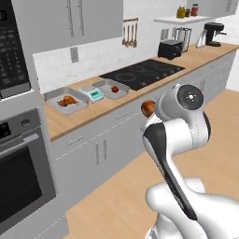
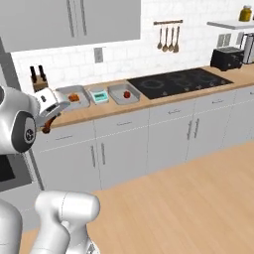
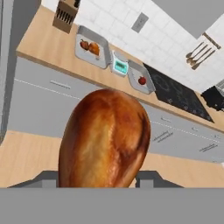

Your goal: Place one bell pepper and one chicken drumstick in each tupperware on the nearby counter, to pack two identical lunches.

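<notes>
Pincer [image 3: 98,183] clamped on a chicken drumstick [image 3: 105,138], out over open floor, short of the bench [image 1: 84,116] front edge. Fat glossy orange-brown end points away from the pincer toward the bench, long axis along the fingers. Beyond it: two tupperware, nearer one [image 3: 89,48] with a drumstick and pepper, far one [image 3: 140,78] with a red bell pepper [image 3: 142,80], scale [image 3: 119,66] between.

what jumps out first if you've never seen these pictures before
The glossy orange-brown chicken drumstick looms large in the hand view, held in the gripper out in front of the grey cabinets. Beyond it on the wooden counter sit two grey tubs either side of a small scale: the left tupperware holds a drumstick and a pepper, the right tupperware a lone red bell pepper.
</notes>
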